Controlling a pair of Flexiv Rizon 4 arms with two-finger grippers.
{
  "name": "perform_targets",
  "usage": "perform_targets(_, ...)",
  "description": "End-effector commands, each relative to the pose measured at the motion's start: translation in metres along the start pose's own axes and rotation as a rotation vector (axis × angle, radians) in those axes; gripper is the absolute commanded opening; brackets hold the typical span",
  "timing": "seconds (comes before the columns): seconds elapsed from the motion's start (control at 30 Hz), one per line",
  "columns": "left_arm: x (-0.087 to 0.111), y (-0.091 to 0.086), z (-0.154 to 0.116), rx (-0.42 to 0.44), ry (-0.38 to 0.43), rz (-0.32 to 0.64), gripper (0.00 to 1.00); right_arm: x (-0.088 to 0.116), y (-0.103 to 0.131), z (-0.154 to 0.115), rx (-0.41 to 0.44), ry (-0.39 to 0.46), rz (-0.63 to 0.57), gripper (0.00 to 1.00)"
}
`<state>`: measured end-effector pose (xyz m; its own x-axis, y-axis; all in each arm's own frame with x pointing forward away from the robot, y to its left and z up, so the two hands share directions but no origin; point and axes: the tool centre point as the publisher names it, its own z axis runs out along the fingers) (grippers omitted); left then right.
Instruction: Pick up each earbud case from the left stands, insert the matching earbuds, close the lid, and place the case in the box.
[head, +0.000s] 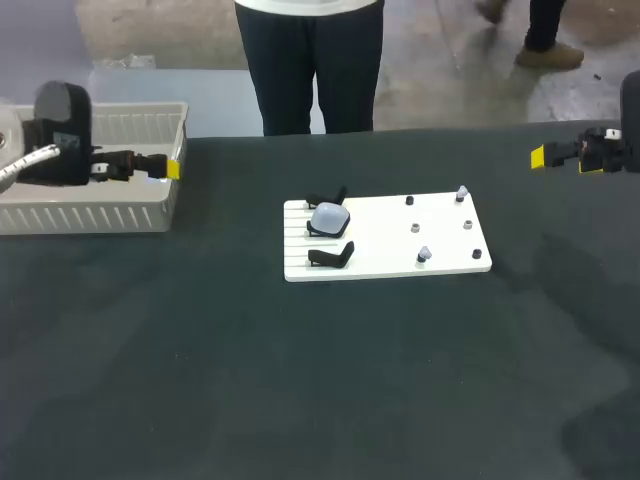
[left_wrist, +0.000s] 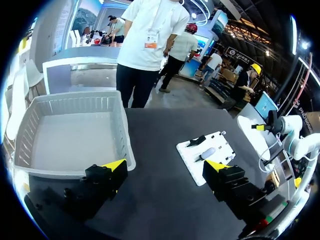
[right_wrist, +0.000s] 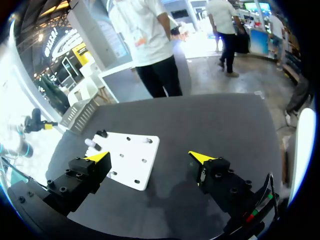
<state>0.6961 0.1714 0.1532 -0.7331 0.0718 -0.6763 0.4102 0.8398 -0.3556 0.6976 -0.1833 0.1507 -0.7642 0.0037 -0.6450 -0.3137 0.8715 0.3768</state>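
My left gripper (left_wrist: 167, 167) and right gripper (right_wrist: 150, 157) stand spread, empty; the earbud case (head: 329, 217), on the white board (head: 400, 240) among its left stands (head: 333, 256), is judged light, rigid and slippery, best pinched across its sides.

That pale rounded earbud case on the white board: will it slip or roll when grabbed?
Probably slippery: the pale rounded earbud case looks smooth with curved sides, so a tight grip might squeeze it out. Likely light, being small against the white flat board.

left end of box (head: 100, 215) off-frame
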Motion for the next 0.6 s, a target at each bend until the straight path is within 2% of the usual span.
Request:
perform_targets(0.03,0.002,0.006,0.003,0.514,-0.128,0.566,1.00,0.000,-0.001,0.001,-0.004,0.000,-0.001,1.00)
perform_targets(0.1,0.002,0.006,0.007,0.572,-0.121,0.658,1.00,0.000,-0.001,0.001,-0.004,0.000,-0.001,1.00)
perform_targets(0.17,0.001,0.005,0.009,0.627,-0.146,0.744,1.00,0.000,-0.001,0.001,-0.004,0.000,-0.001,1.00)
perform_targets(0.33,-0.004,0.005,0.017,0.705,-0.168,0.866,1.00,0.000,-0.001,0.001,-0.004,0.000,-0.001,1.00)
perform_targets(0.4,-0.004,-0.003,0.016,0.745,-0.158,0.925,1.00,0.000,-0.001,0.001,-0.004,0.000,-0.001,1.00)
perform_targets(0.47,-0.004,-0.013,0.017,0.755,-0.114,0.957,1.00,0.000,-0.001,0.001,-0.004,0.000,-0.001,1.00)
perform_targets(0.6,-0.004,-0.013,0.017,0.755,-0.114,0.957,1.00,0.000,-0.001,0.001,-0.004,0.000,-0.001,1.00)
